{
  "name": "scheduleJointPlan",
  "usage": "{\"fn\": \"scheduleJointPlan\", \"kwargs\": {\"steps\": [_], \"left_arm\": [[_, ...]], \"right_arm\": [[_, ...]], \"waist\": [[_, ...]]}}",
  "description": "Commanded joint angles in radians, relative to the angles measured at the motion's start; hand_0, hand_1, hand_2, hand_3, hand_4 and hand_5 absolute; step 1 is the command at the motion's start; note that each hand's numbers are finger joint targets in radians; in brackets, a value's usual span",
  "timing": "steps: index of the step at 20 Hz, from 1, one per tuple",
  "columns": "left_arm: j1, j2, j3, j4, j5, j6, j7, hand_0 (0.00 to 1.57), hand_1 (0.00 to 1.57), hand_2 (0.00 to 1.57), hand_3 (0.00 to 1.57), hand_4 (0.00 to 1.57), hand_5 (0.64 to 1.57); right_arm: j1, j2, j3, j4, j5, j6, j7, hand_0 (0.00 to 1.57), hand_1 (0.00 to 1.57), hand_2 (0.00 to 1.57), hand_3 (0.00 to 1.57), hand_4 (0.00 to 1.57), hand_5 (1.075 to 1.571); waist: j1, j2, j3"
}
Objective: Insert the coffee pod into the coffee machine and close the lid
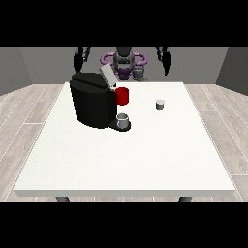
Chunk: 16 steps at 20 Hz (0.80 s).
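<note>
A black coffee machine [92,102] stands on the white table [126,155], left of centre, its grey lid [107,75] tilted up and open. A small grey cup [123,120] sits on the machine's base at its right. The small grey coffee pod [160,104] stands on the table to the right of the machine. The hand at the view's left [78,60] is raised behind the machine, above the table's far edge. The hand at the view's right [166,62] hangs raised too, well behind the pod. Neither hand touches anything.
The machine's red pod holder is on its right side. The robot's torso [124,63] is at the table's far edge. Wooden floor surrounds the table.
</note>
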Motion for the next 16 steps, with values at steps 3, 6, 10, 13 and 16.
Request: {"fn": "scheduleJointPlan", "kwargs": {"steps": [3,6,10,13,16], "left_arm": [[0.013,0.084,-0.036,-0.015,-0.063,-0.073,-0.026,0.00,0.00,0.00,0.00,0.00,1.571],[-0.001,0.209,0.004,0.019,-0.091,-0.150,-0.093,0.00,0.00,0.00,0.00,0.00,1.571],[-0.026,0.239,-0.024,0.028,-0.170,-0.149,-0.134,0.00,0.00,0.00,0.00,0.00,1.571],[-0.099,0.348,0.047,0.089,-0.157,-0.216,-0.137,0.00,0.00,0.00,0.00,0.00,1.571],[-0.149,0.376,0.053,0.172,-0.200,-0.222,-0.108,0.00,0.00,0.00,0.00,0.00,1.571]], "right_arm": [[0.016,0.028,-0.009,0.073,0.004,-0.011,-0.082,0.00,0.00,0.00,0.00,0.00,1.571],[0.004,0.024,-0.002,0.044,-0.002,-0.004,-0.042,0.00,0.00,0.00,0.00,0.00,1.571],[-0.015,0.029,-0.009,0.036,0.129,-0.151,-0.049,0.00,0.00,0.00,0.00,0.00,1.571],[-0.035,0.034,0.020,0.033,0.180,-0.176,-0.056,0.00,0.00,0.00,0.00,0.00,1.571],[-0.063,0.048,0.045,-0.013,0.180,-0.170,0.002,0.00,0.00,0.00,0.00,0.00,1.571]], "waist": [[0.016,0.002,-0.0158],[-0.001,0.012,-0.0162],[-0.024,0.014,-0.0163],[-0.047,0.064,-0.0164],[-0.088,0.074,-0.0164]]}}
